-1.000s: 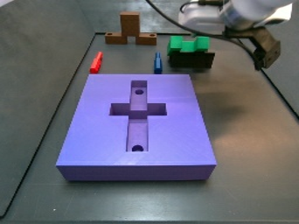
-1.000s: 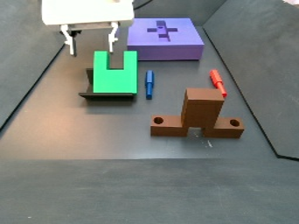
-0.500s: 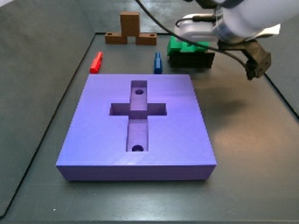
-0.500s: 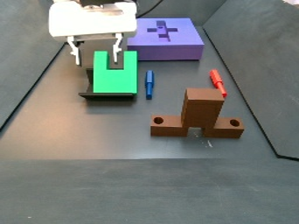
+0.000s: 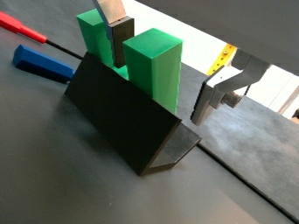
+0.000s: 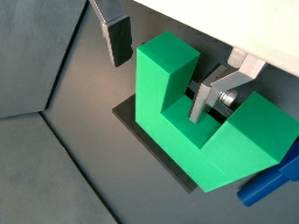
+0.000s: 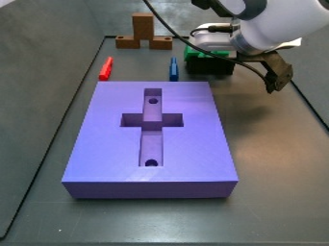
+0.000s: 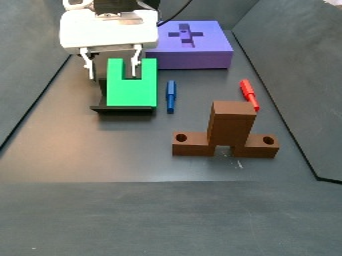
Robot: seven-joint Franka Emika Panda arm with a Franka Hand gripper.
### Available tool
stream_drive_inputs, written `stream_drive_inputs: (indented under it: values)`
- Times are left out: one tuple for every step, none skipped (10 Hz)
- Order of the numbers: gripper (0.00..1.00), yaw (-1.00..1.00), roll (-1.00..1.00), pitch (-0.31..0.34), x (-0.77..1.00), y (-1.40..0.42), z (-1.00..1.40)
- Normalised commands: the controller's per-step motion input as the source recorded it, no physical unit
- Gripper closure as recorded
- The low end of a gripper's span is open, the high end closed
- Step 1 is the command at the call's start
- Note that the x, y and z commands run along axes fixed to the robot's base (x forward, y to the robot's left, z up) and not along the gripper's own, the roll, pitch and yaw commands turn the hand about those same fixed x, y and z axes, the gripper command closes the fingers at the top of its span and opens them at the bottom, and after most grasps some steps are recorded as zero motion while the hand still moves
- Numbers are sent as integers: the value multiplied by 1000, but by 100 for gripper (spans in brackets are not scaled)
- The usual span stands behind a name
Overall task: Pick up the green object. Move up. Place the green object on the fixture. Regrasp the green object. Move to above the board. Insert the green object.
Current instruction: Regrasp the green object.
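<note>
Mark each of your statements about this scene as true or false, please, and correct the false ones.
1. The green object rests on the fixture. True.
2. The tool is shut on the green object. False: it is open, and its fingers straddle one prong of the piece without pressing it in both wrist views.
3. The board has an empty cross-shaped recess. True.
4. The red bar lies inside the board's recess. False: it lies on the floor beside the board.
5. The brown cross-shaped block stands on the floor, apart from the fixture. True.
6. The blue bar lies on top of the board. False: it lies on the floor, next to the fixture.
</note>
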Motion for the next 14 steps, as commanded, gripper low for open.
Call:
stream_drive_inputs:
  values:
    - [0,-91,337,106,0,0,-3]
    - [0,-137,369,166,6,0,-34]
    - [0,-129,349,171,26,0,-23]
    - [0,0,-23,0,-3,0,0]
    - [0,-69,-323,-71,0,74,-46]
    - [0,-9,-377,-31,23,100,0]
    - [0,0,-131,0,0,23,0]
    - [0,0,17,0,0,0,0]
    - [0,0,89,0,0,0,0]
    - [100,0,0,0,0,0,0]
    - [100,0,0,0,0,0,0]
    - [100,0,0,0,0,0,0]
    - [100,0,0,0,0,0,0]
    - [100,0,0,0,0,0,0]
